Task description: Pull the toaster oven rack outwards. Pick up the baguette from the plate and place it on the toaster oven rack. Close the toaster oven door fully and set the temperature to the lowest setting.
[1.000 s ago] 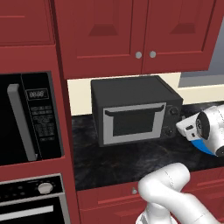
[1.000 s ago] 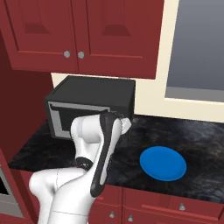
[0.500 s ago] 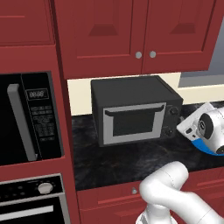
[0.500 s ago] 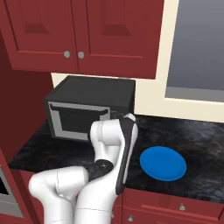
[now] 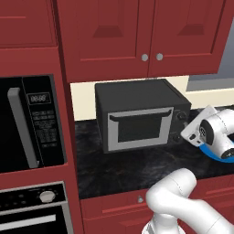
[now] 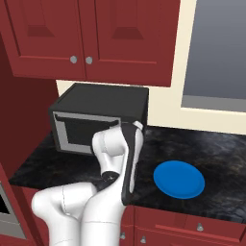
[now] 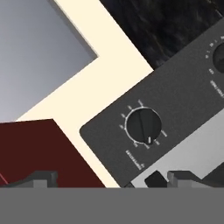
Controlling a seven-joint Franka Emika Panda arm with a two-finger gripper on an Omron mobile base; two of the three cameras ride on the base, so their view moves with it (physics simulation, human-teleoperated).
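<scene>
The black toaster oven (image 5: 137,95) stands on the counter with its silver-framed door (image 5: 140,128) shut, also seen as the toaster oven door (image 6: 72,132) from the other side. Rack and baguette are hidden. The blue plate (image 6: 178,179) lies bare to the oven's right; a sliver of it (image 5: 214,154) peeks from under my forearm. My gripper (image 7: 114,179) is open, empty, and faces the oven's right panel, a little short of a round black knob (image 7: 143,126). A second knob (image 7: 219,55) sits at the frame's edge.
Red upper cabinets (image 5: 146,32) hang above the oven. A built-in black microwave (image 5: 32,123) with a long grey handle fills the tall unit on the left. Dark stone counter (image 6: 216,153) stretches right of the oven under a window (image 6: 216,53).
My forearm and elbow have shifted in front of the oven while the hand edges slightly nearer the knob panel. The jaws stay open and the oven door stays shut.
</scene>
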